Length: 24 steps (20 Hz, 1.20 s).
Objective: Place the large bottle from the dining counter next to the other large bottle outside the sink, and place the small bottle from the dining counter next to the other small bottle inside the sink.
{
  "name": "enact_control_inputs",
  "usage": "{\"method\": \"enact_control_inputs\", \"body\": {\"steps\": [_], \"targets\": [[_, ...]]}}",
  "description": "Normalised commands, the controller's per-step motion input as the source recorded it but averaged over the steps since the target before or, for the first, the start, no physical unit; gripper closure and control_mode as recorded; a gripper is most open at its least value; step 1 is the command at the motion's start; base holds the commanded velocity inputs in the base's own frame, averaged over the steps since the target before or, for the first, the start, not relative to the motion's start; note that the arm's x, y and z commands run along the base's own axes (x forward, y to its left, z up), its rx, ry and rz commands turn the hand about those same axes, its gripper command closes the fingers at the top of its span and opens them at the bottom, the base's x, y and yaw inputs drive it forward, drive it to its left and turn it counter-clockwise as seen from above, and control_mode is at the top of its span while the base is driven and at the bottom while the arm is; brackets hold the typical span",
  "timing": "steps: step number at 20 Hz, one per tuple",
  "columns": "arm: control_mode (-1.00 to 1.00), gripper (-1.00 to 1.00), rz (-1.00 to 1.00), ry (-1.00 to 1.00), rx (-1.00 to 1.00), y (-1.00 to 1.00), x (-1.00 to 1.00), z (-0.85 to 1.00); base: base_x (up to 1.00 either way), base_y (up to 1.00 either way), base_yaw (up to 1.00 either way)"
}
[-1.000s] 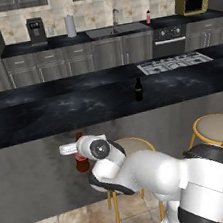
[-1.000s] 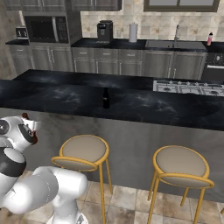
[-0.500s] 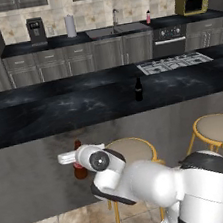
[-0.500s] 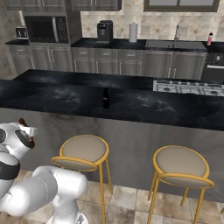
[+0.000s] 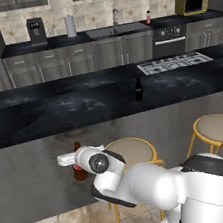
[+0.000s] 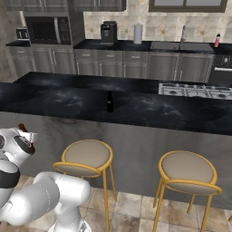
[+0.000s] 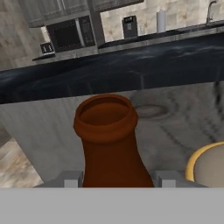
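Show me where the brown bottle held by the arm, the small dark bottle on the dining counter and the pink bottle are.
brown bottle (image 7: pixel 106 131): hand view, its neck.
small dark bottle (image 5: pixel 138 90): left base view, its body.
pink bottle (image 6: pixel 217 41): right base view, its body.

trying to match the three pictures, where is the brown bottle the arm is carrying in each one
Left base view: the brown glass bottle with narrow neck is left of centre, low, behind the arm's wrist.
Right base view: just its top pokes above the wrist at the far left edge.
Hand view: its open mouth and neck rise at centre, between the pincer tips.
Shared landmark: the grey stone front of the dining counter.
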Motion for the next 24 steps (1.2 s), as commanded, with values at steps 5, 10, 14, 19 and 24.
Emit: {"method": "enact_control_inputs", "body": {"steps": [5,10,14,19,24], "targets": [[1.0,1.0,0.0,0.0,0.0,0.0,0.0,0.0,-0.02,0.5,0.0],[1.0,1.0,0.0,0.0,0.0,0.0,0.0,0.0,0.0,0.86,0.0],[1.0,1.0,0.0,0.0,0.0,0.0,0.0,0.0,0.0,0.93,0.0],[1.0,1.0,0.0,0.0,0.0,0.0,0.0,0.0,0.0,0.98,0.0],[1.0,1.0,0.0,0.0,0.0,0.0,0.0,0.0,0.0,1.0,0.0]]}}
